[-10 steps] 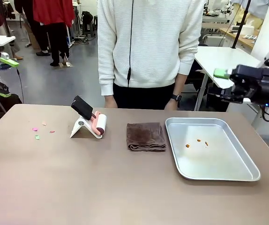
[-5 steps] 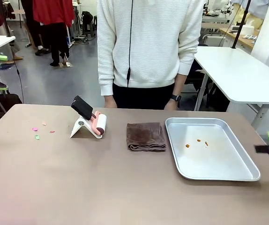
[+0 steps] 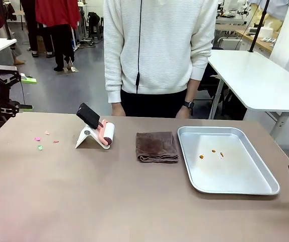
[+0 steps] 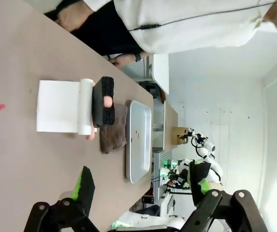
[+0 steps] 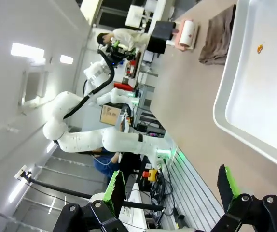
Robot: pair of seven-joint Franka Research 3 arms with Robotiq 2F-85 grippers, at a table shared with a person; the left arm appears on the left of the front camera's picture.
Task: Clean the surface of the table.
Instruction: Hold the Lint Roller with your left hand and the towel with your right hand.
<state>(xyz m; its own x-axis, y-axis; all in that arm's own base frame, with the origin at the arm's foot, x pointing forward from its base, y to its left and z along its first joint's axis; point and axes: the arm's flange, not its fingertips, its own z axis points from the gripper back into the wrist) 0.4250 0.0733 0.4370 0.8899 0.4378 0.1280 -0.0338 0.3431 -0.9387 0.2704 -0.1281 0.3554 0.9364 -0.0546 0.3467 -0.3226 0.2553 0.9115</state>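
The table (image 3: 109, 201) takes up the whole near ground, a matte brownish-taupe top with its long axis running from 9 to 3 o'clock across the front view and its near half bare. The left gripper (image 4: 142, 180) hangs off the table's 9 o'clock end, jaws spread wide with nothing between the green pads. The right gripper (image 5: 171, 186) sits low beyond the 3 o'clock edge, also wide open and empty. Toward 3 o'clock a shallow silver tray (image 3: 245, 174) lies flat on the top, long side pointing toward 12, with a few small orange crumbs (image 3: 213, 151) in its far half. Just beside it at the centre lies a folded brown cloth (image 3: 157, 146), apart from the tray's rim. At about 11 o'clock a lint roller (image 3: 106, 134) with a black handle leans on a white stand (image 3: 85, 137). Near 10 o'clock, small pink and green scraps (image 3: 40, 142) dot the surface. At the 12 o'clock edge stands a person (image 3: 159, 50) in a white ribbed sweater, hands down behind the table edge. Beyond are a white-topped table (image 3: 255, 75) at 2 o'clock, grey floor and other people at 11 o'clock.
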